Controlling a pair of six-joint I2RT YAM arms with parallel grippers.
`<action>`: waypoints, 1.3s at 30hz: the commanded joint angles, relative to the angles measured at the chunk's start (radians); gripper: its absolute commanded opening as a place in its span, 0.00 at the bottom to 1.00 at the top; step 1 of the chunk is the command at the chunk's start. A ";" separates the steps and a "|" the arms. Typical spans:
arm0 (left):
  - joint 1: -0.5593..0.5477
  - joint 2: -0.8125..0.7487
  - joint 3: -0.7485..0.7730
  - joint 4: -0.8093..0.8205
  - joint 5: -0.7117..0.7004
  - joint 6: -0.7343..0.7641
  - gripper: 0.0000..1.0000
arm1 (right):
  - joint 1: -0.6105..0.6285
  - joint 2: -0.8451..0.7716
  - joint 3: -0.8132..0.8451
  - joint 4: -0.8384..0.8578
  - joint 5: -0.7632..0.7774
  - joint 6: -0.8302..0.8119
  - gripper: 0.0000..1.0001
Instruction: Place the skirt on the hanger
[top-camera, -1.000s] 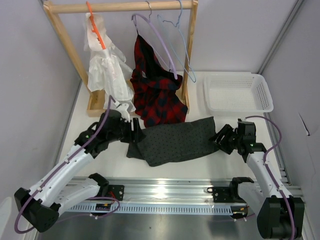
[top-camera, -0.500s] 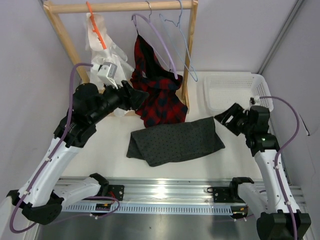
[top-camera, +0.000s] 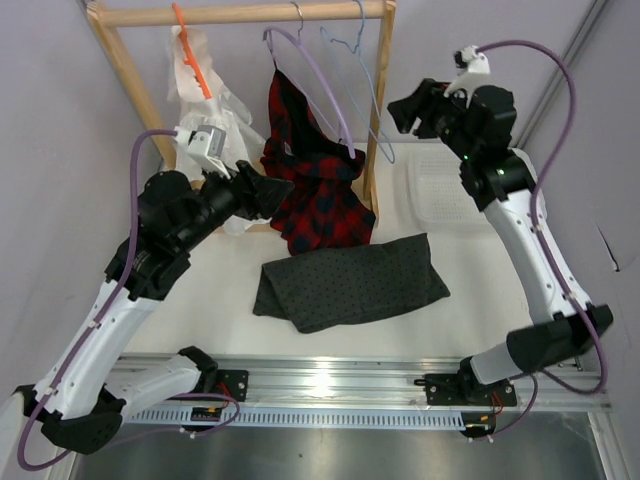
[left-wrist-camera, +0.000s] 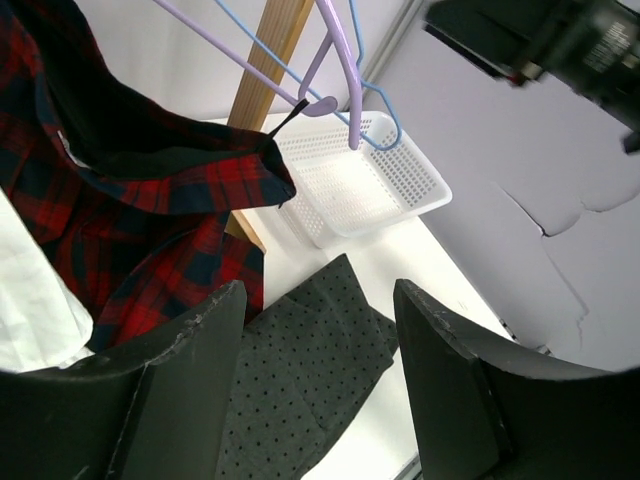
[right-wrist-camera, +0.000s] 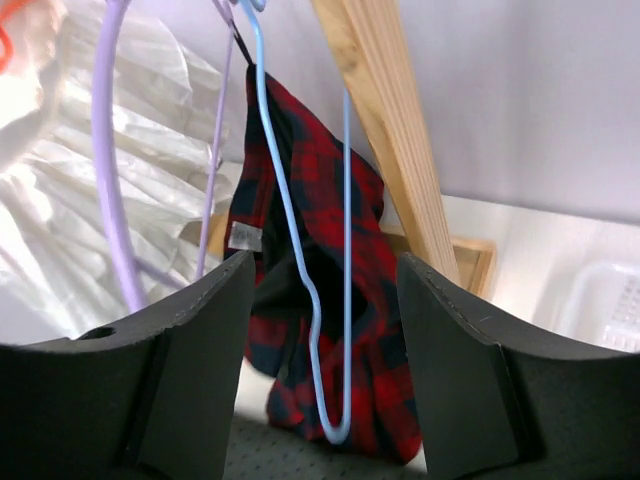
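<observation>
The dark dotted skirt (top-camera: 350, 280) lies flat on the white table, held by neither gripper; it also shows under my left fingers (left-wrist-camera: 300, 380) and along the bottom of the right wrist view (right-wrist-camera: 262, 458). The thin light-blue hanger (top-camera: 386, 157) hangs bare from the wooden rail, at the right end. My right gripper (top-camera: 402, 112) is raised just right of it, open, with the hanger (right-wrist-camera: 347, 300) framed between its fingers but apart from them. My left gripper (top-camera: 276, 190) hovers open in front of the plaid garment, above the skirt's left part, and its wrist view shows the hanger (left-wrist-camera: 392, 125).
A wooden rack (top-camera: 240, 12) stands at the back. On it hang a white dress (top-camera: 215, 140) on an orange hanger and a red plaid garment (top-camera: 320, 195) on a lilac hanger. A white basket (top-camera: 470, 195) sits at the back right, under my right arm.
Both grippers have left the skirt's ends and risen. The left went up to the plaid garment and stayed there; the right kept climbing to the blue hanger. The skirt stays on the table.
</observation>
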 joint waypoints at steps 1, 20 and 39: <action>0.003 -0.045 -0.014 0.008 -0.021 -0.004 0.66 | 0.016 0.094 0.133 0.029 0.050 -0.124 0.64; 0.004 -0.049 -0.042 -0.017 -0.018 0.034 0.67 | 0.114 0.167 0.172 0.109 0.199 -0.174 0.60; 0.004 -0.062 -0.074 -0.018 -0.027 0.037 0.67 | 0.209 0.148 0.201 0.164 0.248 -0.152 0.56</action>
